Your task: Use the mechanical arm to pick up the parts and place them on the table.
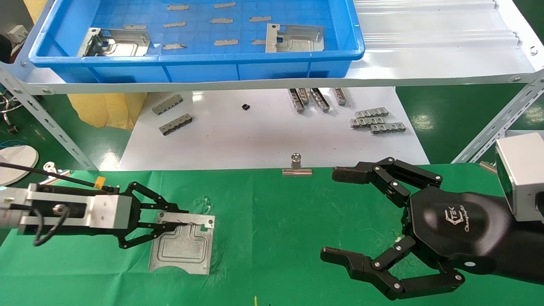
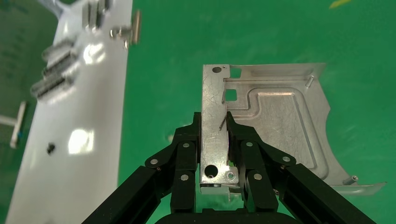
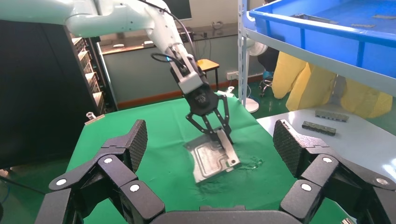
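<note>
My left gripper (image 1: pixel 178 219) is shut on the bent holed flange of a silver sheet-metal part (image 1: pixel 182 246), low over the left of the green table (image 1: pixel 276 238). The left wrist view shows both fingers (image 2: pixel 238 140) pinching the flange, with the plate (image 2: pixel 280 126) spread over the cloth. The right wrist view shows the part (image 3: pixel 210 161) above the cloth. My right gripper (image 1: pixel 335 214) is open and empty above the right of the table, facing the part. Two more parts (image 1: pixel 117 42) (image 1: pixel 295 38) lie in the blue bin (image 1: pixel 191 57).
The blue bin stands on a white metal shelf (image 1: pixel 425 46) at the back. Below it a glossy white board (image 1: pixel 255 140) carries several grey comb-like strips (image 1: pixel 376 121). A silver binder clip (image 1: pixel 296 166) holds the cloth's far edge. Slanted shelf struts (image 1: pixel 493 127) stand at both sides.
</note>
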